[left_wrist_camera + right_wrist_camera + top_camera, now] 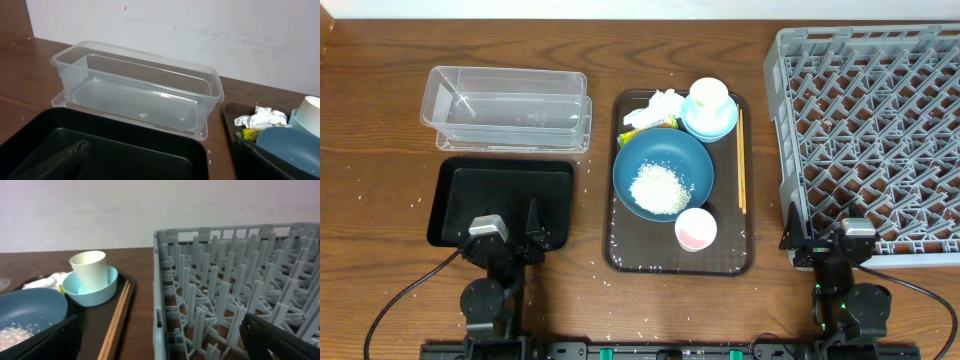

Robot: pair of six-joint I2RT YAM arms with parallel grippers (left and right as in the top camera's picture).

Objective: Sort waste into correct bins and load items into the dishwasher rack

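Overhead, the grey dishwasher rack (860,110) fills the 3 o'clock side of the table, its cells empty. At centre lies the dark brown serving tray (640,245). The clear container (506,108) sits at 10 o'clock, with the black tray (500,195) just beside it at 8 o'clock. The left gripper (510,226) hangs over the black tray's 6 o'clock edge and the right gripper (820,236) over the rack's 7 o'clock corner; both have fingers spread, grasping nothing. On the serving tray:
- the dark-blue bowl (650,150), central, holding the rice (658,187);
- the chopsticks (741,160), along the 3 o'clock rim;
- the light-blue bowl (695,126), at 1 o'clock, with the pale cup (709,95) upright inside;
- the pink cup (696,229), at 5 o'clock;
- the napkin (655,107) and wrapper (252,133), at 11 o'clock.
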